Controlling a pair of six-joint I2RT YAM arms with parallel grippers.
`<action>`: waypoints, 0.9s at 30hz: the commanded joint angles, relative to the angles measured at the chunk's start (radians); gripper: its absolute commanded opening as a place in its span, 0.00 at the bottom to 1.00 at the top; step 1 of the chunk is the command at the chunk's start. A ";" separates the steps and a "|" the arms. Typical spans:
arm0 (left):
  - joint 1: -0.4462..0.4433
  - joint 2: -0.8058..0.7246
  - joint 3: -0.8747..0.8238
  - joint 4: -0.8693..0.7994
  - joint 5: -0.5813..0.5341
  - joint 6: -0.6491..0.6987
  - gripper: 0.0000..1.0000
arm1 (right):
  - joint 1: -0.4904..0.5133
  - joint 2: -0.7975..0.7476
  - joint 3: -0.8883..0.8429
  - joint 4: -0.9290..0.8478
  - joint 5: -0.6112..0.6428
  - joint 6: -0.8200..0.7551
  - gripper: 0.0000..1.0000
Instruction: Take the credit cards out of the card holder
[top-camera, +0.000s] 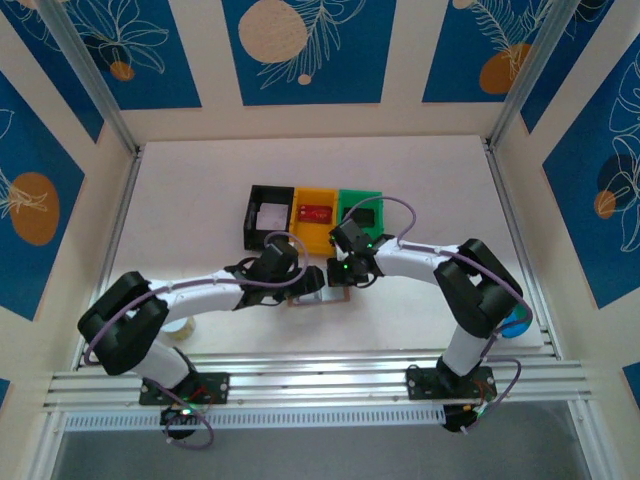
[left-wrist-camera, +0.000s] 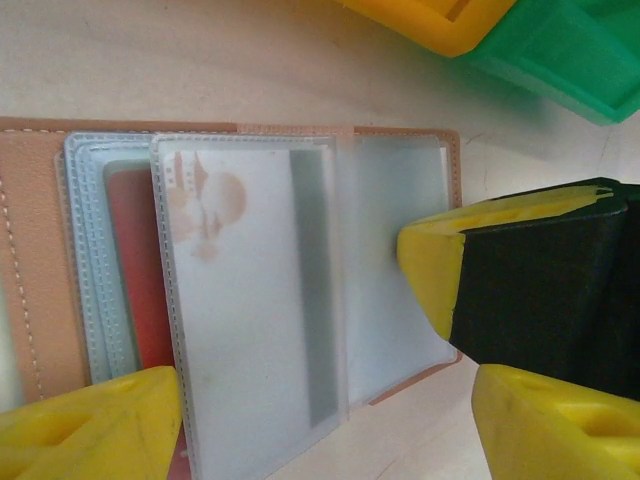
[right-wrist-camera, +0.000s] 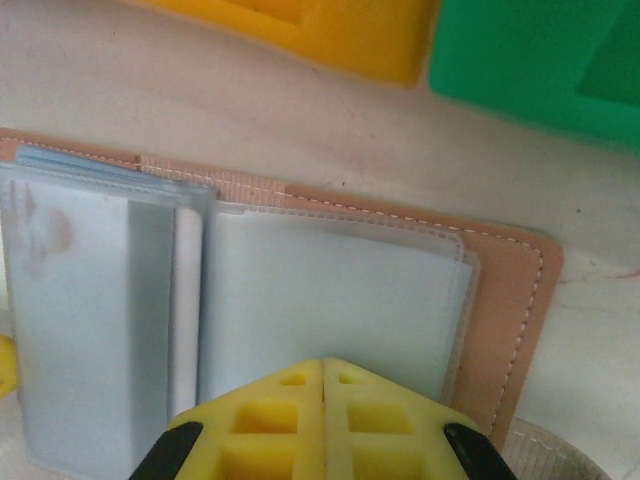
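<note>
The holder (top-camera: 316, 294) lies open and flat on the table (top-camera: 200, 190), at 6 o'clock from the yellow bin (top-camera: 314, 243) in the top view. The yellow bin is the middle of 3 bins in a row, with the black bin (top-camera: 256, 232) at its 9 o'clock and the green bin (top-camera: 360, 193) at its 3 o'clock. A white card (top-camera: 272, 213) lies in the black bin. The 2 arms meet over the holder, the left arm reaching in from 8 o'clock and the right arm from 3 o'clock. Left gripper (left-wrist-camera: 325, 425): jaws apart. 1 yellow finger (left-wrist-camera: 90, 430) shows at the 7 o'clock corner of the left wrist view and the other at the 5 o'clock corner, with the holder's clear pocket leaf (left-wrist-camera: 250, 300) between them, ungripped. Right gripper (right-wrist-camera: 322, 375): jaws together, tips set on the clear pocket (right-wrist-camera: 330, 300) of the holder's 3 o'clock half. In the left wrist view its fingertip (left-wrist-camera: 435, 265) rests on that pocket, at 3 o'clock from the leaf. A red card (left-wrist-camera: 140, 270) sits in a pocket at 9 o'clock from the leaf, partly covered by it. A faint brown print shows through the leaf near its 11 o'clock corner. The tan cover forms a stitched border around the pockets. Whether the other pockets hold cards cannot be told.
</note>
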 joint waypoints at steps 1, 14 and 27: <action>-0.014 0.012 0.029 0.010 0.016 -0.010 0.74 | 0.007 0.017 0.026 -0.018 -0.015 -0.001 0.00; -0.021 0.025 0.054 0.028 0.021 -0.020 0.68 | 0.007 0.012 0.024 -0.017 -0.023 0.000 0.00; -0.030 0.049 0.094 0.043 0.029 -0.027 0.66 | 0.004 0.011 0.025 -0.015 -0.029 0.004 0.00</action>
